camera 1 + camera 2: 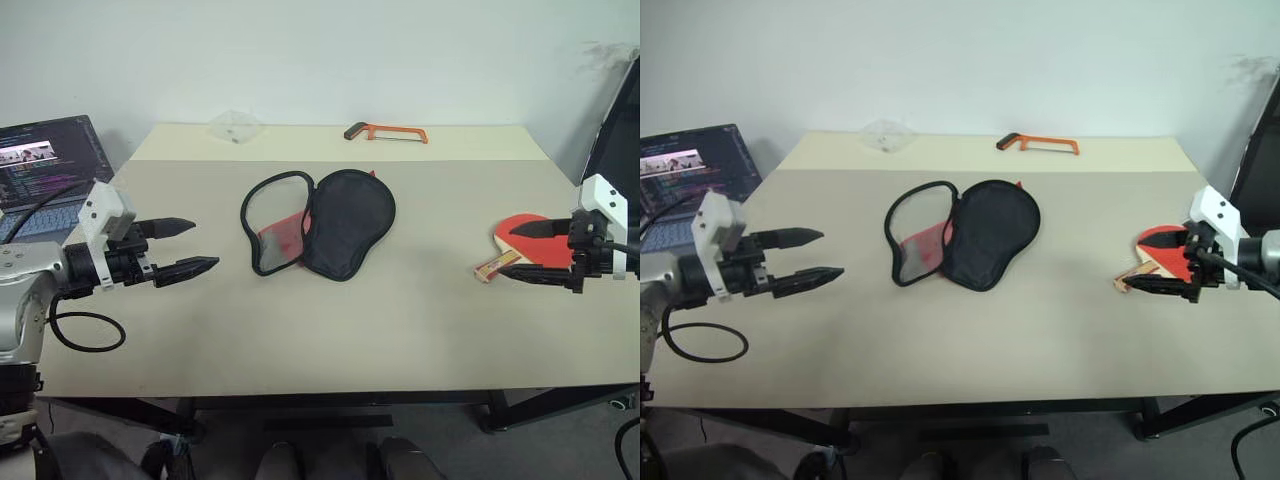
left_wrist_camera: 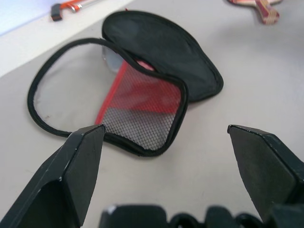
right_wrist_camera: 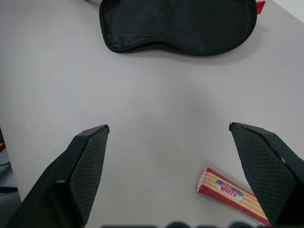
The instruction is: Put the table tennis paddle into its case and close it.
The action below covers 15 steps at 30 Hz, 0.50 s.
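You can read nothing legible here. The table tennis paddle [image 3: 231,193] handle carries a small oval badge, lettering unresolved. The laptop [image 1: 45,170] screen at left of frame shows text lines too fine to read.

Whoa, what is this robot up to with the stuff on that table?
Nothing is in its grasp. The case lies unzipped and spread open mid-table. The table tennis paddle lies flat near the table's right edge, with the open right gripper above it. The left gripper, also open, hangs to the left of the case.
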Each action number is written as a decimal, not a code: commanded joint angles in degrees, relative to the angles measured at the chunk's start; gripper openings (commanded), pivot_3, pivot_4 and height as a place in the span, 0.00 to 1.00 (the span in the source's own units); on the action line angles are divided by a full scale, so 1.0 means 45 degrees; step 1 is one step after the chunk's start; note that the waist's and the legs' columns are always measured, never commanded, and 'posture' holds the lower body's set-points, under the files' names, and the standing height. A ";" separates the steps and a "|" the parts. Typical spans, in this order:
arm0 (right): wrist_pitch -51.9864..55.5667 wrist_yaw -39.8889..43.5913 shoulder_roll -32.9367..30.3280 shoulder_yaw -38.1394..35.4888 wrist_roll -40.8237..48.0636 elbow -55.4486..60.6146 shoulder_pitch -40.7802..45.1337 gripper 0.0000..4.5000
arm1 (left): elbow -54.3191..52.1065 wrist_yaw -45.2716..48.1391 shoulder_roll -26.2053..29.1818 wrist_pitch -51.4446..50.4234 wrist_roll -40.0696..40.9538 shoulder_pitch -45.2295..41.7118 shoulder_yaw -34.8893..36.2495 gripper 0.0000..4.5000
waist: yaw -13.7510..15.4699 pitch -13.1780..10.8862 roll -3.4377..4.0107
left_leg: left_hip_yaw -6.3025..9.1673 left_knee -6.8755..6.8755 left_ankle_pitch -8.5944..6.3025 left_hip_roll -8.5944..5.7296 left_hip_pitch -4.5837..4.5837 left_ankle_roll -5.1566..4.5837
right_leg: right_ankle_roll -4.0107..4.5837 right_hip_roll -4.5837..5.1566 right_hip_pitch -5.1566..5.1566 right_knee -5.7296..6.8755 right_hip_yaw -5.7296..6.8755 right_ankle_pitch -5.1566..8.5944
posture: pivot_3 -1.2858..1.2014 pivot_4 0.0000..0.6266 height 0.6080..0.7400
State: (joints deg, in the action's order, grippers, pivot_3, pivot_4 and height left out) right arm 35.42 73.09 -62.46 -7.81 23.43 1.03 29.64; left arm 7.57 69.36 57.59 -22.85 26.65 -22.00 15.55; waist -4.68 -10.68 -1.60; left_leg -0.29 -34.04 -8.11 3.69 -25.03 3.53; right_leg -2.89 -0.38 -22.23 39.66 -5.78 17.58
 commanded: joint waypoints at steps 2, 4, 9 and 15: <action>0.0074 -0.0163 -0.0124 -0.0277 0.0294 0.0466 0.0217 0.99 | -0.0137 -0.0051 0.0124 0.0149 0.0055 -0.0143 0.0266 1.00 | 0.0004 0.0000 0.0000 | 0.0001 0.0000 0.0000 0.0000 -0.0002 0.0000 | 0.0001 0.0000 -0.0001 -0.0001 0.0002 0.0001 | 0.52 0.24 1.00; -0.0044 -0.0314 0.0117 -0.0124 0.0270 0.0302 0.0387 0.99 | -0.0268 -0.0110 0.0126 -0.0192 0.0173 -0.0013 0.0291 1.00 | 0.0001 0.0000 -0.0001 | -0.0002 0.0000 0.0000 -0.0002 -0.0002 0.0000 | -0.0001 0.0002 0.0000 -0.0002 0.0000 0.0001 | 0.52 0.24 1.00; -0.0320 -0.0520 0.0472 -0.0007 0.0147 0.0072 0.0590 0.99 | 0.0000 -0.0816 -0.0218 -0.0156 -0.0230 -0.0360 -0.0012 1.00 | -0.0003 0.0000 0.0000 | 0.0004 -0.0001 0.0001 -0.0001 0.0000 -0.0001 | -0.0001 0.0001 0.0000 0.0010 0.0003 0.0002 | 0.52 0.24 1.00; -0.0303 -0.0754 0.0707 0.0082 0.0194 0.0338 0.0506 0.99 | 0.1592 -0.3416 -0.1332 -0.0325 -0.1662 -0.1801 -0.0875 1.00 | 0.0046 0.0001 -0.0001 | 0.0009 -0.0012 0.0001 -0.0003 -0.0001 -0.0001 | -0.0005 -0.0003 0.0005 0.0019 0.0007 0.0002 | 0.52 0.24 1.00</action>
State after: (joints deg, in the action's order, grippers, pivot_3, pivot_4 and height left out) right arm 34.90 70.12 -59.35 -6.95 23.82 1.22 30.85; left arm 13.44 57.27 52.55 -24.40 21.29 -29.14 12.86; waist -4.47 -10.68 -1.61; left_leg -0.26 -34.10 -8.10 3.66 -25.03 3.53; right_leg -2.92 -0.39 -22.19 39.74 -5.77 17.59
